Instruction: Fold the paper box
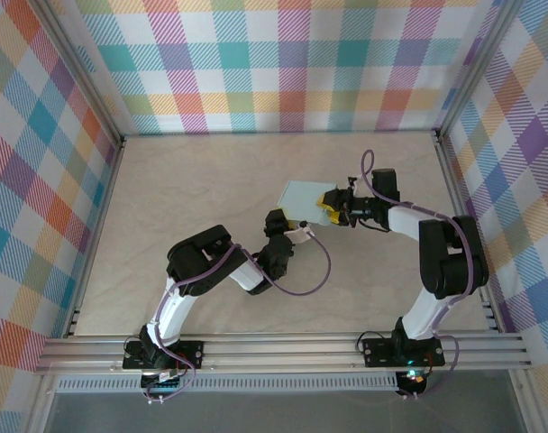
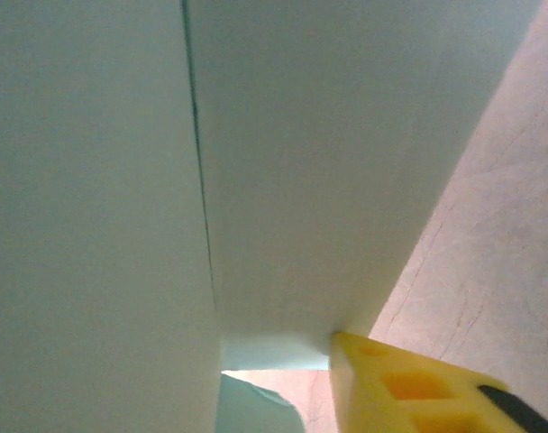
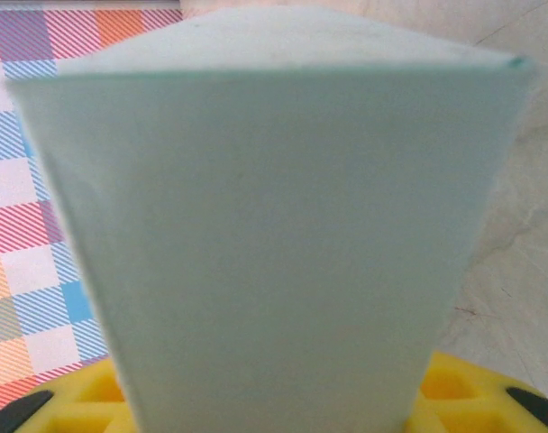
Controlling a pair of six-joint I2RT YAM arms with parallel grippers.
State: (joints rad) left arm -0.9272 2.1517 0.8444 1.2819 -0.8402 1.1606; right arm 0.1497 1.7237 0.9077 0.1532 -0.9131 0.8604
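Left gripper (image 1: pixel 295 228) meets the near-left edge of the paper box (image 1: pixel 306 198), mid-way across the table (image 1: pixel 211 180); its jaws are partly open. Right gripper (image 1: pixel 332 209) pinches the box's right side. Risk: a hard left push could buckle thin card or drag it free.

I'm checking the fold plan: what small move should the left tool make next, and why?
Probably ease the left tool forward to press the panel beside the dark seam flat. The right tool grips the pale mint-green thin-card paper box at its right edge, so it seems steadied, and the left tool's yellow finger sits at that panel's lower edge.
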